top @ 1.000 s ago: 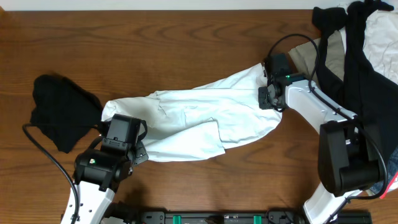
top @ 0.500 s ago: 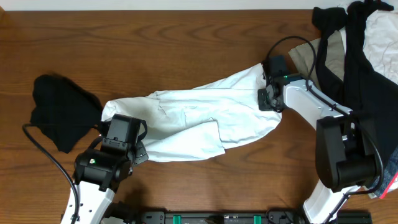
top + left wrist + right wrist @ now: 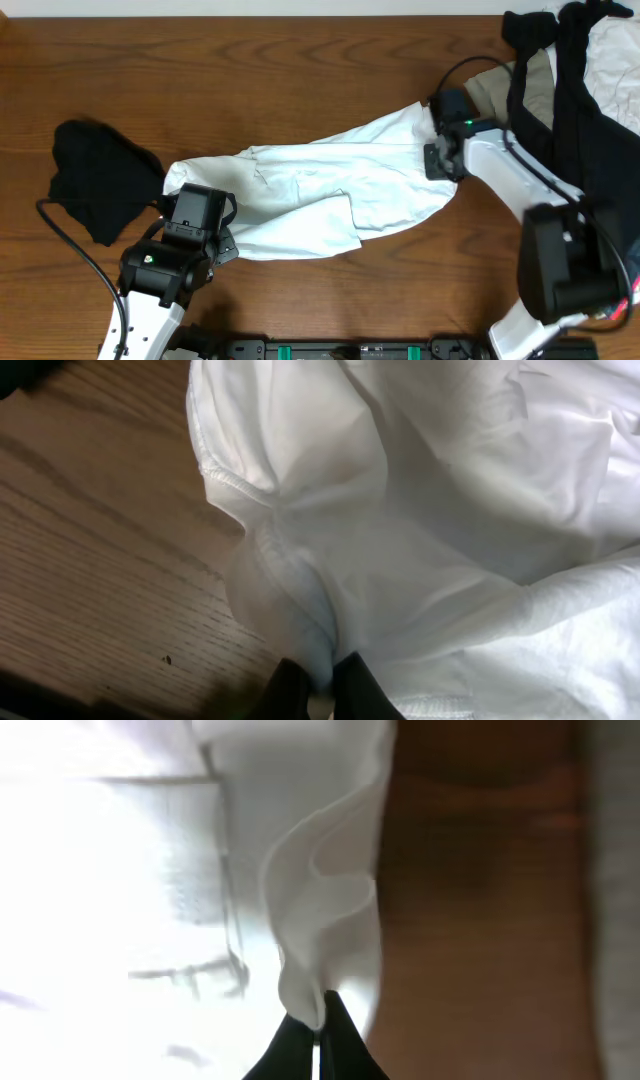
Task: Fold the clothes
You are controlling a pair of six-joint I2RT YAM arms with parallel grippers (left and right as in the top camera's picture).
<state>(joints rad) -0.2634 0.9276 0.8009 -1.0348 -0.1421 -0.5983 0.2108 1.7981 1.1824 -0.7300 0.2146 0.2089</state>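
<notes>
Wooden table (image 3: 300, 60) carries the white T-shirt (image 3: 320, 195), lying crumpled between the two pairs of jaws. The left gripper (image 3: 318, 682) pinches a hem fold at one end, the right gripper (image 3: 318, 1025) pinches the edge at the other, probably to pull the cloth flat. Beyond the left jaws lies a black garment (image 3: 95, 180); beyond the right, a pile of clothes (image 3: 580, 90).

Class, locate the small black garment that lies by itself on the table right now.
Overhead view: the black garment lies on the left side of the table, right beside the left end of the white T-shirt.
</notes>
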